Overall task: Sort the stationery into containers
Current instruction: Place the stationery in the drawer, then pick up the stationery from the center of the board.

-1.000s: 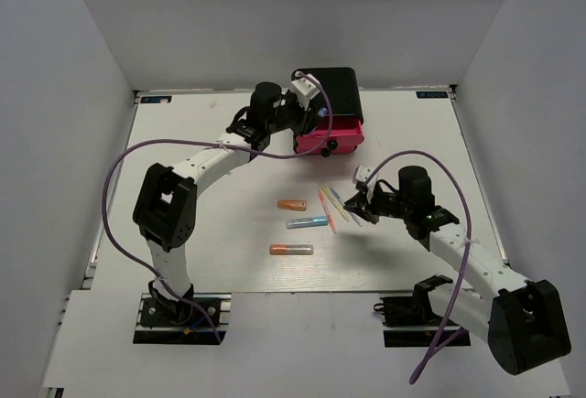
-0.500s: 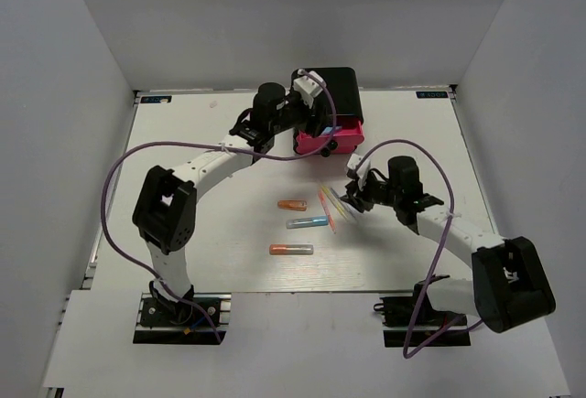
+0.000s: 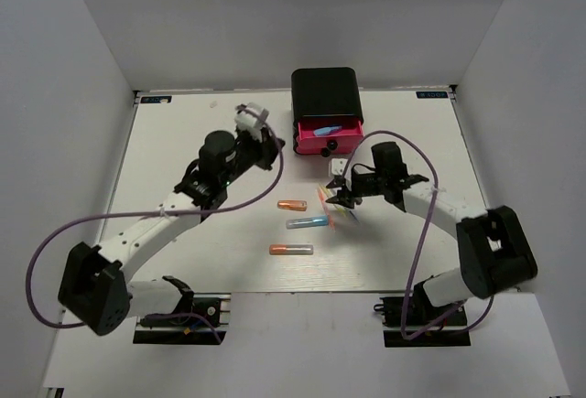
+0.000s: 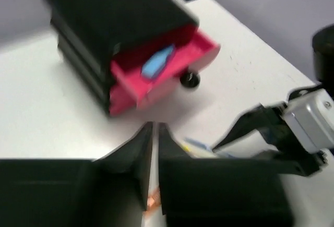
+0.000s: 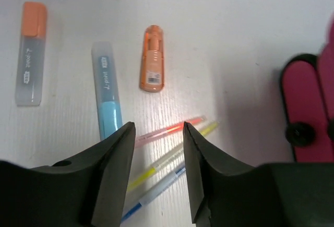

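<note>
Stationery lies on a matte white tabletop [image 3: 403, 261], with a rounded-corner black box [image 3: 325, 94] standing at the middle of the far edge. One glossy pink drawer [image 4: 162, 83] is pulled out of the box toward the near edge; a small round black knob [image 4: 189, 79] sits on its front and a short blue tube [image 4: 156, 62] lies inside. Three more capsule-shaped tubes rest near the tabletop's centre, well apart from the box: a stubby orange tube [image 5: 152, 59], a longer blue-filled tube [image 5: 107, 96] with a translucent end, and an orange-capped tube [image 5: 30, 55] with a frosted clear body. Just right of them three thin sticks lie fanned together: a pink stick [image 5: 169, 129], a yellow stick [image 5: 172, 156] and a pale-blue stick [image 5: 154, 190], all translucent. The right gripper [image 5: 158, 133] hangs over these sticks with its smooth black fingers spread, the pink stick crossing the gap between them; whether they touch it cannot be told. The left gripper [image 4: 155, 130] is left of the box and faces the drawer, its black fingers pressed nearly together with only a thin slit between them, holding nothing.
</note>
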Motion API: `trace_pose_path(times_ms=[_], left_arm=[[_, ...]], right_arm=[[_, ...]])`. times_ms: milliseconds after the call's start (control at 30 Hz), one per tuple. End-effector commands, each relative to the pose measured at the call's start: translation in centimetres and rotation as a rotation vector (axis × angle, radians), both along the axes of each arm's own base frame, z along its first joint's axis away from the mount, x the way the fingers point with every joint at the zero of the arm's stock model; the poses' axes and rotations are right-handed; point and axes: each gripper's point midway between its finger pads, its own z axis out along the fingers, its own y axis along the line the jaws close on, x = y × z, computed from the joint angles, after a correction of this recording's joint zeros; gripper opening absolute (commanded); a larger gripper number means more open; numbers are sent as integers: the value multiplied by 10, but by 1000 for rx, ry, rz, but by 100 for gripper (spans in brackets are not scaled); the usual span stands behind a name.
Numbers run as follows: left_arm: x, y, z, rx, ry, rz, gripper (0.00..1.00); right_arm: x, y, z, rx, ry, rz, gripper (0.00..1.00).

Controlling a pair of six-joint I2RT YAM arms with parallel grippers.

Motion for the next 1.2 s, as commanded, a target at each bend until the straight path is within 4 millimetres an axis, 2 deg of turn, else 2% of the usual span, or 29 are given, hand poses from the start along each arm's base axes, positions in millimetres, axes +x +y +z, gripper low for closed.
trace_pose_path(times_ms=[0, 33, 67, 100, 133, 167, 200, 233, 267, 433, 700, 867, 933, 1100, 1133, 1167], left_arm=[[-22, 36, -30, -74, 146, 146, 25], [-32, 43, -52, -82, 205, 166, 39], [-38, 49, -56, -92, 220, 198, 56], [-48, 57, -48, -127, 212, 207, 62], [-58, 63, -70, -116, 264, 217, 65], [-62, 69, -73, -151, 289, 252, 67], [-68, 74, -77, -162, 299, 265, 69], [-76, 79, -91, -161, 324, 270, 69], [-81, 87, -86, -195, 321, 299, 69], [-99, 104, -107, -212, 360, 341, 69], [-112, 108, -131, -159, 436, 341, 70], [-116, 105, -136, -145, 446, 311, 72], [-117, 106, -143, -124, 456, 313, 72], [-117, 102, -146, -114, 461, 294, 72], [-115, 99, -144, -120, 458, 281, 72], [-114, 98, -148, -106, 461, 281, 72]], right_arm=[[-3, 19, -6, -27, -21, 153, 50], [-3, 25, -6, -32, -28, 171, 51], [4, 28, -5, -50, -47, 165, 53], [8, 32, -13, -63, -26, 167, 54], [6, 39, -15, -70, -28, 186, 54], [12, 41, -14, -88, -28, 179, 54], [17, 46, -21, -105, -13, 181, 54], [10, 52, -26, -121, 9, 204, 54], [14, 56, -29, -137, 12, 204, 54], [8, 78, -45, -192, 40, 237, 54], [6, 94, -67, -253, 54, 222, 56], [25, 99, -81, -301, 69, 145, 56], [24, 97, -87, -316, 78, 140, 52], [18, 92, -95, -345, 79, 152, 40], [17, 92, -95, -347, 76, 150, 30], [13, 91, -98, -352, 78, 162, 24]])
